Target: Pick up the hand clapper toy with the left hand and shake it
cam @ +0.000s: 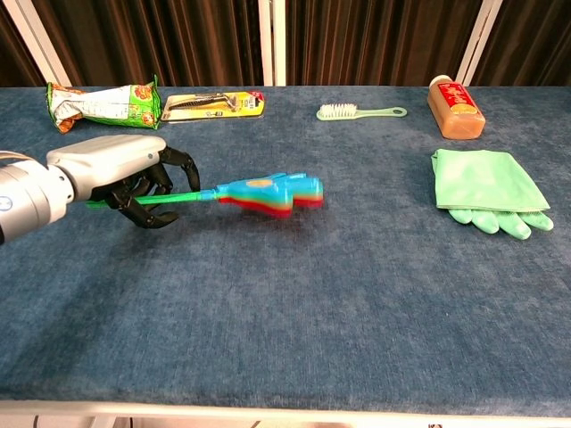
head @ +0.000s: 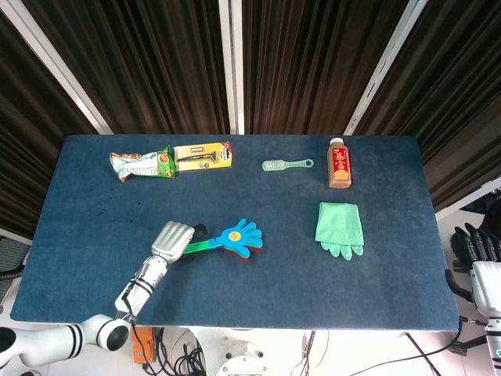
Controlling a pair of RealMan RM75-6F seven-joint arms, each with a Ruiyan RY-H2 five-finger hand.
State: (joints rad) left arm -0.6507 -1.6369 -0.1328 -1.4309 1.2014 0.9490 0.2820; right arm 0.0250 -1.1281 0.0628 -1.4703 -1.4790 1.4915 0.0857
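Note:
The hand clapper toy (head: 232, 237) has a blue hand-shaped head with a yellow face, layered over red and green leaves, on a green handle. My left hand (head: 174, 238) grips that handle at the near-left of the table. In the chest view the hand clapper toy (cam: 266, 193) has its head tilted nearly edge-on and blurred, with my left hand (cam: 125, 174) wrapped around the green handle. My right hand (head: 477, 247) hangs off the table's right edge, dark fingers pointing up, holding nothing I can see.
Along the far side lie a snack packet (head: 141, 164), a razor in its card pack (head: 203, 156), a small green brush (head: 286, 164) and an orange bottle (head: 339, 163). A green rubber glove (head: 340, 229) lies to the right of the toy.

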